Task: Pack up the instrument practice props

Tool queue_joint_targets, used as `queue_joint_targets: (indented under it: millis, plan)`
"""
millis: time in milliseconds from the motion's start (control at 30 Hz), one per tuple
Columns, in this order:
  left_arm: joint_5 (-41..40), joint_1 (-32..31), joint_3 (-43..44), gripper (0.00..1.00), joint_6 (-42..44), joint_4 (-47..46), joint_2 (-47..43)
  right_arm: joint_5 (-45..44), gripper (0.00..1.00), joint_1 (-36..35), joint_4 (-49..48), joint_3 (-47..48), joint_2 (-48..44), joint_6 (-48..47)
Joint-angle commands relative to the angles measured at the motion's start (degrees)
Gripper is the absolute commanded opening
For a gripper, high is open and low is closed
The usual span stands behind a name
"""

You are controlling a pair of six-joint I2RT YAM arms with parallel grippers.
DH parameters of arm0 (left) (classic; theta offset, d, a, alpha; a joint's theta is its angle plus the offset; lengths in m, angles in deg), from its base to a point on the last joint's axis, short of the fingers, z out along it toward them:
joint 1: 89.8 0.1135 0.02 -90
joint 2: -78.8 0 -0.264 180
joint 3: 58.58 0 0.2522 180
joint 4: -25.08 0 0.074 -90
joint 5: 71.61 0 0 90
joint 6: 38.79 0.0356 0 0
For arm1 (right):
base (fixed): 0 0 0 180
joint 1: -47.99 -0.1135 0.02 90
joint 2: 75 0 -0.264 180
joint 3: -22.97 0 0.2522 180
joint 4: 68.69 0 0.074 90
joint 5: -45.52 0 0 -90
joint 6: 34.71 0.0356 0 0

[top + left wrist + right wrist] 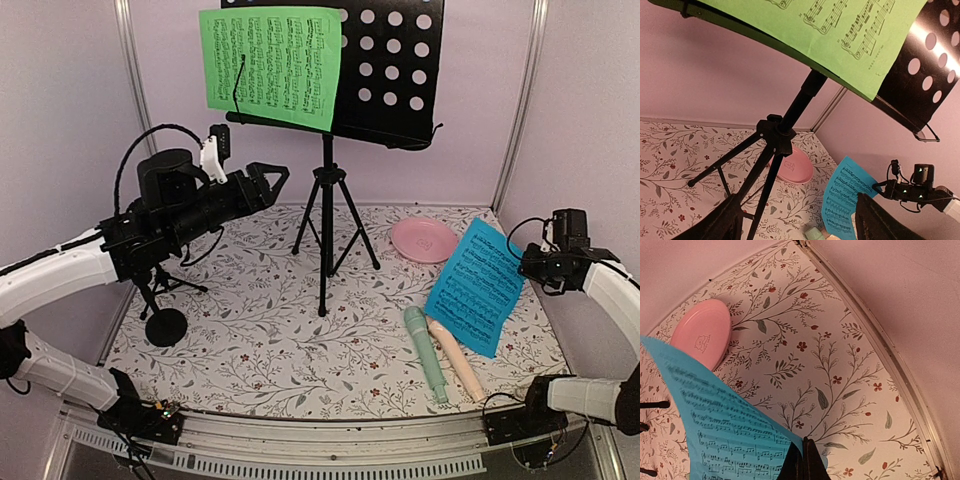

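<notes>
A green sheet-music page [270, 65] rests on the black perforated music desk [395, 70], which stands on its tripod [327, 215] at the back. My left gripper [272, 180] is open and empty, raised left of the tripod pole [775, 145]. My right gripper [525, 262] is shut on the edge of the blue sheet-music page [477, 285], which hangs tilted above the mat [725, 425]. The mint-green microphone [425, 352] and the pale-pink microphone [457, 358] lie side by side at the front right. A small black mic support [163, 310] stands at the left, under my left arm.
A round pink dish [424, 240] lies on the floral mat at the back right, beside the blue page; it also shows in the right wrist view [702, 335]. Pale walls with metal corner posts [520, 110] close in the back and sides.
</notes>
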Motion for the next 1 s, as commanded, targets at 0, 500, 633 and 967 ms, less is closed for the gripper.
queue_joint_targets:
  millis: [0, 500, 633, 967]
  plan:
    - [-4.1, -1.0, -0.5, 0.78, 3.2, 3.6, -0.4, 3.7, 0.00, 0.2, -8.4, -3.6, -0.4, -0.8]
    - [21.5, 16.7, 6.9, 0.90, 24.8, 10.1, -3.9, 6.5, 0.76, 0.1, -6.1, 1.0, -3.7, -1.2]
    - [41.3, 30.6, 8.9, 0.92, 29.3, 7.6, -4.8, 9.8, 0.80, 0.2, -3.7, 5.0, -4.7, -2.7]
    - [79.4, 55.6, 11.3, 0.93, -7.8, -48.0, 12.8, 22.6, 0.82, 0.3, -8.3, 9.2, -10.4, -1.1]
